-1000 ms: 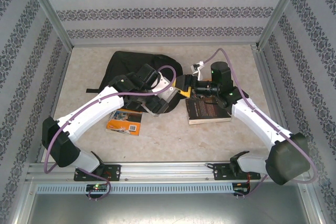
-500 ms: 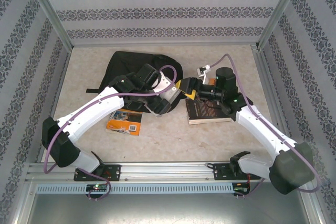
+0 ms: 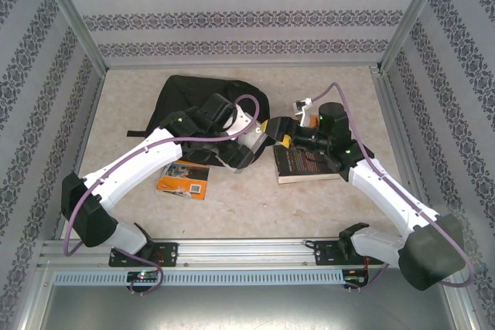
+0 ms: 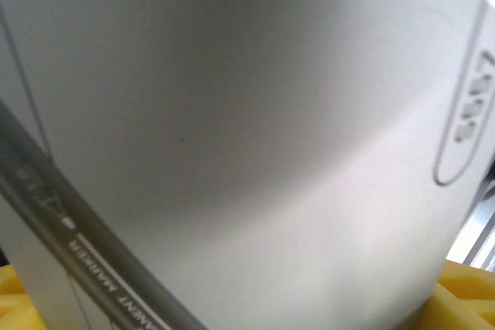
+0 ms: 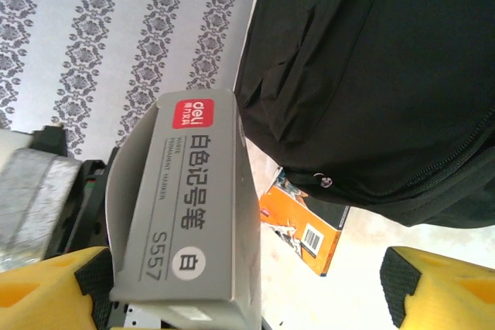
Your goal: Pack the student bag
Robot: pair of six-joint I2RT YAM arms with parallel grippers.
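Observation:
The student bag point(image 3: 197, 90), a black backpack, lies at the back left of the table, and its zipped side point(image 5: 371, 75) crosses the right wrist view. My left gripper point(image 3: 241, 143) is shut on a grey marker box point(image 3: 247, 135) in front of the bag. The box face point(image 4: 255, 152) sits between the yellow pads point(image 4: 15, 299). My right gripper point(image 3: 276, 129) stands open just right of the box. In the right wrist view the box point(image 5: 189, 206), labelled S557, lies against that gripper's point(image 5: 247, 287) left finger, apart from the other.
An orange book point(image 3: 184, 179) lies on the table under my left forearm and also shows below the bag point(image 5: 305, 229). A dark-covered book point(image 3: 305, 164) lies under my right wrist. Patterned walls and metal posts close in the table.
My right arm has swung its elbow outward to the right and its gripper has shifted slightly down beside the box. My left arm and the box have hardly moved.

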